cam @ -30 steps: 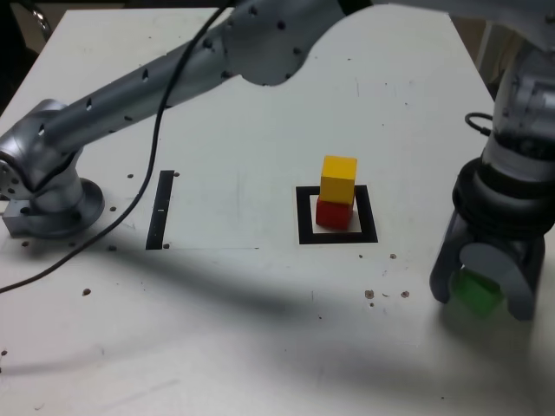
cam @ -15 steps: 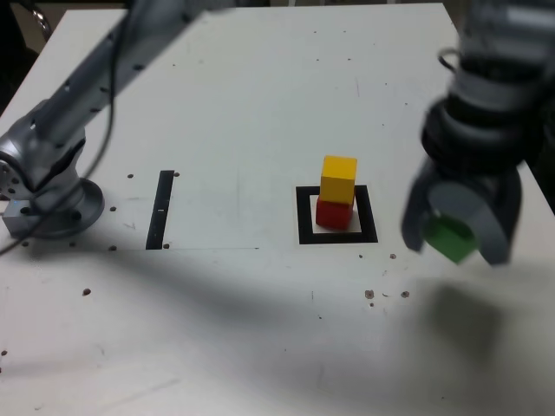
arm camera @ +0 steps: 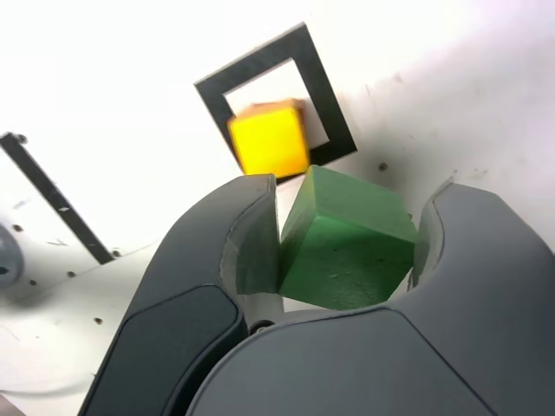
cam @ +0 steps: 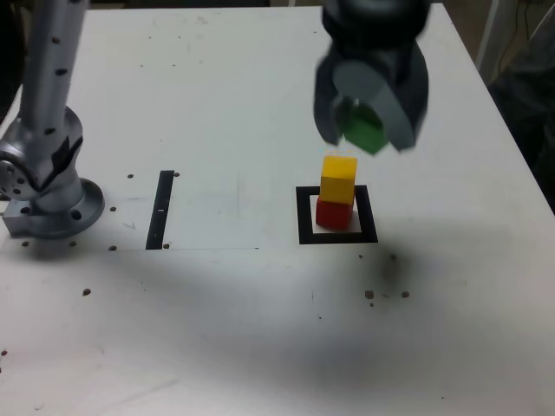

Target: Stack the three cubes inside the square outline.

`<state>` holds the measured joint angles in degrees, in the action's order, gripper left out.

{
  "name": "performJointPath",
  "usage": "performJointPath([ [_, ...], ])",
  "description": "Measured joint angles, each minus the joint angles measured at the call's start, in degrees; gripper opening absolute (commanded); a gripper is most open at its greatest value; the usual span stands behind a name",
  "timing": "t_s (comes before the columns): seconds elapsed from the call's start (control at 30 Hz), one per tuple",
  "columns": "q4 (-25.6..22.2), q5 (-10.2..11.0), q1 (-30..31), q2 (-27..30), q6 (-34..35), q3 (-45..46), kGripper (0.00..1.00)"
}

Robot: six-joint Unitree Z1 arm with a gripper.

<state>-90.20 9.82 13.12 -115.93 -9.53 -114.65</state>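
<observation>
A yellow cube (cam: 338, 179) sits on a red cube (cam: 333, 213) inside the black square outline (cam: 303, 229). My gripper (cam: 368, 126) hangs in the air just above and slightly to the exterior view's right of that stack, shut on the green cube (cam: 364, 132). In the wrist view the green cube (arm camera: 347, 240) is pinched between the two dark jaws, tilted, with the yellow cube (arm camera: 269, 140) and the square outline (arm camera: 325, 104) beyond it. The red cube is hidden under the yellow one in the wrist view.
A thin black strip (cam: 160, 209) lies on the white table (cam: 217, 329) to the exterior view's left of the outline. The arm's base (cam: 48, 195) stands at the exterior view's left edge. Small dark specks dot the tabletop.
My gripper has lifted the green cube off the table at the exterior view's right and carried it up and leftward to above the stack. The stack has not moved.
</observation>
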Motion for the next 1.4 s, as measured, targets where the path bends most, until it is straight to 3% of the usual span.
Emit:
performJointPath([
  [0.6,4.4,-2.0,-4.5,-0.4,-1.9,9.4,0.30],
  [1.13,7.3,-4.5,-5.5,0.5,-2.9,12.8,0.30],
  [1.4,7.8,-4.7,-6.2,0.5,-2.9,13.8,0.34],
])
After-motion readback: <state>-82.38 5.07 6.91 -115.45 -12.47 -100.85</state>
